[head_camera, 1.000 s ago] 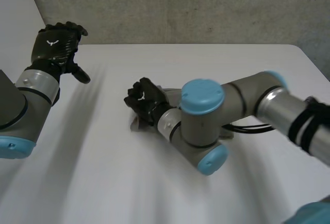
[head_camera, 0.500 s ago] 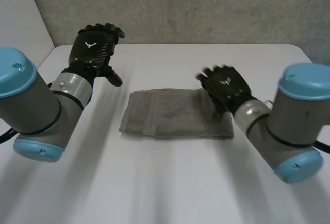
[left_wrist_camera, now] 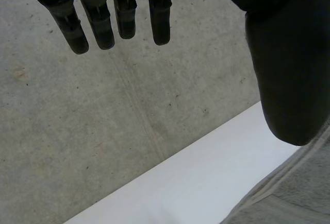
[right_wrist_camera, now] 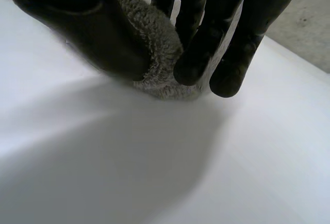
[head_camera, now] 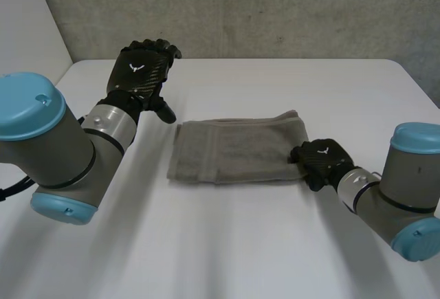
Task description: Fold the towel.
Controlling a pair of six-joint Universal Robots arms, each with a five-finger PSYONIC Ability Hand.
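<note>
R hand drops to 4 o'clock corner of towel, pinching it now, so fold can start. L hand hangs at 10 o'clock, fingers straight, empty.

**Signs and lettering, head view.** I can read no words, numbers or brand names on any surface. One sign I make out is a small white emblem on the back of the left hand. It is shaped like a pair of spread wings with a short point below. A second emblem, also white and of like shape, stands on the back of the right hand. Neither carries letters I can read.
</note>
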